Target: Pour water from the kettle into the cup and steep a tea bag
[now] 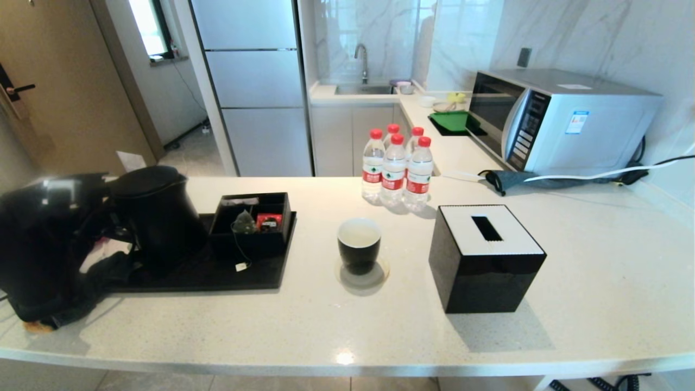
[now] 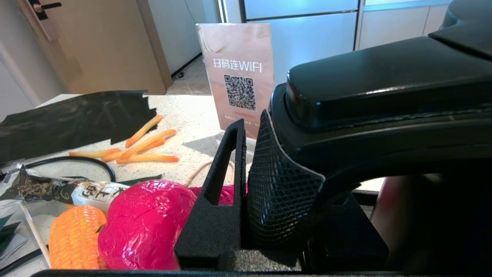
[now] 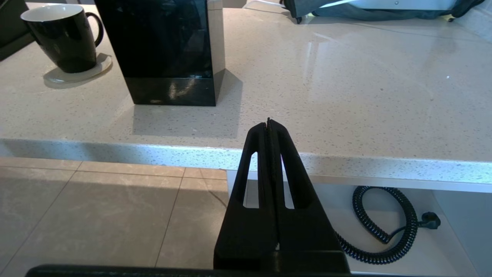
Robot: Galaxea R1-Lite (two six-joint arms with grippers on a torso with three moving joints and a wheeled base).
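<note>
**Left gripper clamped on the kettle handle, ready to lift**

The left gripper (image 2: pixel 246 173) is closed around the loop handle of the kettle (image 1: pixel 157 214), likely to carry and tip it. The cup (image 1: pixel 359 244) waits beyond the kettle from it, on a coaster. Between them the tea bag (image 1: pixel 244 222) rests in a black organiser (image 1: pixel 252 225). The right gripper (image 3: pixel 269 127), fingers pressed together, hangs parked in front of the counter edge (image 3: pixel 115 150).

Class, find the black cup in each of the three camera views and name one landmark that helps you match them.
Head view: the cup stands on a coaster at the counter's centre, just left of the tissue box.
Left wrist view: not in it; the kettle and its handle fill the right half of the picture.
Right wrist view: at the upper left, beside the tissue box.
Shared landmark: the tissue box, in the head and right wrist views.
</note>
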